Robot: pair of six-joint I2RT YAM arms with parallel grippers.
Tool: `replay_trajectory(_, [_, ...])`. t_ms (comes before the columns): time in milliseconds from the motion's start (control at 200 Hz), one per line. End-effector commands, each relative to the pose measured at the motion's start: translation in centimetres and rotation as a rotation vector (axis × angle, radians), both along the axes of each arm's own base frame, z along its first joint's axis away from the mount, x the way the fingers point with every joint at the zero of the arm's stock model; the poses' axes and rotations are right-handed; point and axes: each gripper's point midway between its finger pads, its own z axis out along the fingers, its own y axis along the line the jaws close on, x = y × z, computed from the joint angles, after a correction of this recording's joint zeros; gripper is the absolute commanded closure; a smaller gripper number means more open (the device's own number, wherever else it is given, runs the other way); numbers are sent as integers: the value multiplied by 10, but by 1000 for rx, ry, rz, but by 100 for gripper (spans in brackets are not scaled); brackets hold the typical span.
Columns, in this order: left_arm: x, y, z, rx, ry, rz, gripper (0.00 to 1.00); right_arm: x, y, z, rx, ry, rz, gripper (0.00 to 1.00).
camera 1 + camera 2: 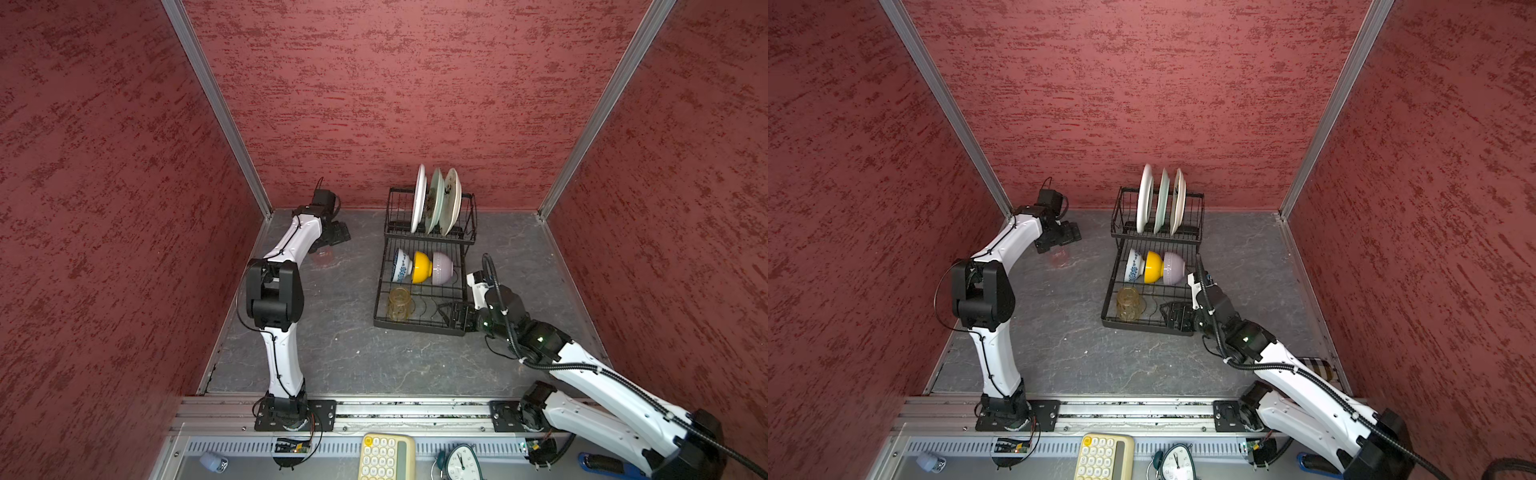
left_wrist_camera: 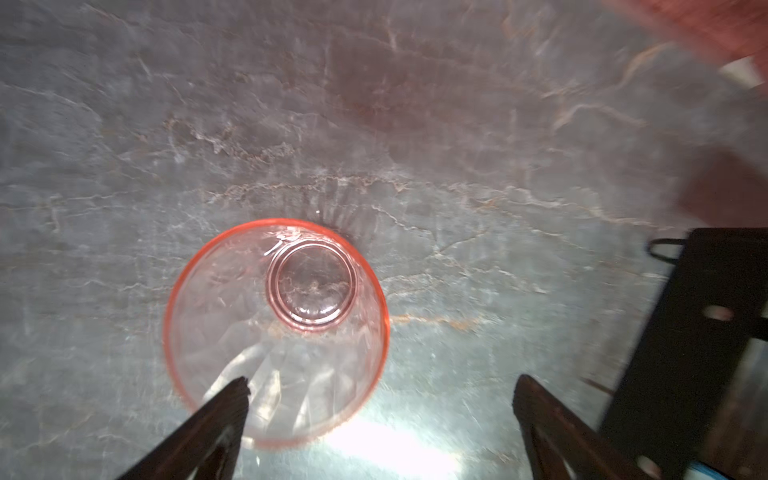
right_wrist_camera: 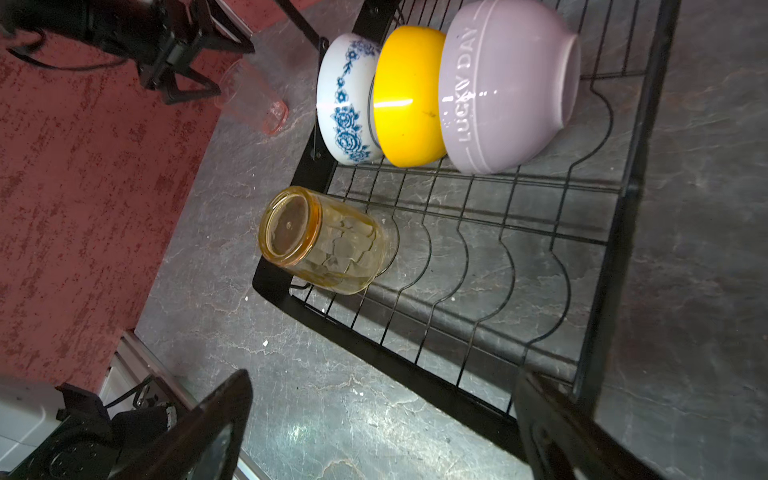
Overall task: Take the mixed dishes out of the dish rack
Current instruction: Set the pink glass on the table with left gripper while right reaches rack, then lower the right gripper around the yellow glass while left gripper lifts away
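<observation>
Closest in, a yellow calculator [image 1: 386,457] and a clock [image 1: 462,462] lie below the metal rail. Past the rail is a gray stone table [image 1: 353,365] with red walls [image 1: 104,208] on three sides.

The right arm reaches in low from the near right. The right gripper [image 1: 451,314] hangs at the near right corner of the dish rack [image 1: 415,327], with its fingers wide and holding nothing. An amber glass [image 1: 400,304] sits on the rack's flat tray, near left. Behind it a blue-white bowl [image 1: 402,266], a yellow bowl [image 1: 422,267] and a lavender bowl [image 1: 441,268] lean side by side, touching.

The left arm bends up and over to the far left. The left gripper [image 1: 338,235] hangs over a pink glass [image 2: 276,332], fingers wide. The glass stands on the table, left of the rack. Farthest back, three plates [image 1: 435,199] stand on edge in the tall basket.

Only the right wrist view shows the words LUCKY DAY on the lavender bowl. Only the left wrist view looks down into the pink glass, which is faint in both top views.
</observation>
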Motion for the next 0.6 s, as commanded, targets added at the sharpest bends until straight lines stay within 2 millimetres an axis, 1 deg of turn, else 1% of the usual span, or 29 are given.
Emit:
replay_trajectory(0, [-7, -8, 33, -24, -99, -10, 0, 3, 10, 16, 19, -32, -7, 1])
replay_trajectory(70, [-22, -10, 36, -57, -128, 20, 1, 3, 18, 17, 15, -36, 6, 1])
replay_trajectory(75, [-22, -11, 39, -60, -138, 18, 0, 3, 19, 16, 14, -35, 7, 1])
replay_trajectory(85, [-26, -12, 37, -67, -136, 24, 0, 3, 20, 16, 13, -36, 9, 1])
replay_trajectory(210, [-58, -32, 32, -174, -213, 33, 1, 3, 38, 16, 3, -40, 38, 1])
replay_trajectory(250, [-69, -36, 30, -187, -228, 36, 0, 3, 45, 16, 0, -42, 50, 1])
replay_trajectory(366, [-96, -50, 34, -207, -267, 1, 0, 7, 59, 17, -11, -56, 57, 1])
replay_trajectory(466, [-119, -57, 39, -211, -282, -36, 1, 13, 68, 16, -20, -81, 47, 1])
replay_trajectory(521, [-130, -57, 45, -221, -303, -47, 1, 16, 73, 14, -21, -89, 43, 1])
replay_trajectory(596, [-145, -62, 53, -259, -341, -82, 0, 19, 79, 11, -17, -95, 33, 1])
